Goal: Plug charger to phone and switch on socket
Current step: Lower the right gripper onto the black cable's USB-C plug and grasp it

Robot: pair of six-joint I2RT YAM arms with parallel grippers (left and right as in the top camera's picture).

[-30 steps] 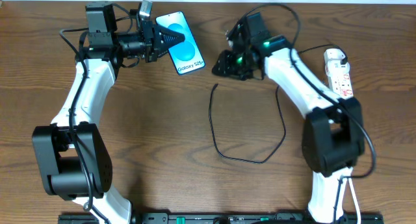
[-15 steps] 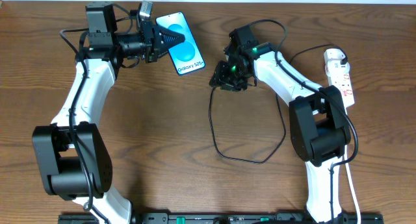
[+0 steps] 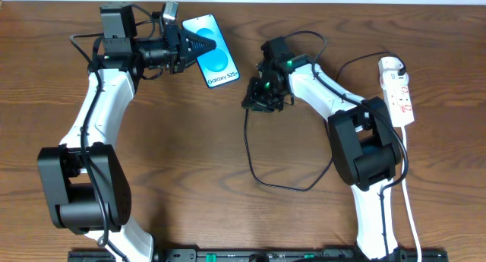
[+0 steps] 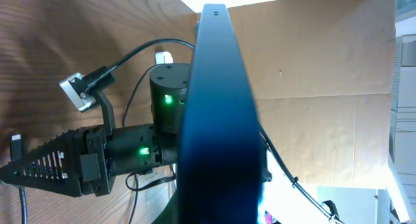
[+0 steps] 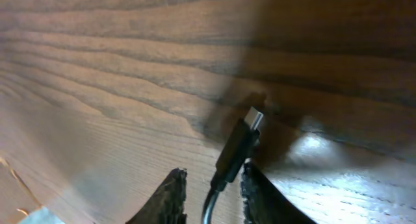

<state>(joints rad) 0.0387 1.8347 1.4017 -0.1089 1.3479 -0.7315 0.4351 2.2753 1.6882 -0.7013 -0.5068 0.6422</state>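
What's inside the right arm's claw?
The charger, connector tip forward, sits between the fingers of the right gripper, above the wooden table. From overhead, the gripper covers that tip; only the trailing cable shows.

The overhead camera looks straight down on the brown wooden table [image 3: 190,140]; the left wrist camera, hard against the slim dark-edged phone [image 4: 218,120], faces the right arm [image 4: 130,159]; the right wrist camera, low and close, faces the thin black cable [image 5: 234,156], shared with overhead.
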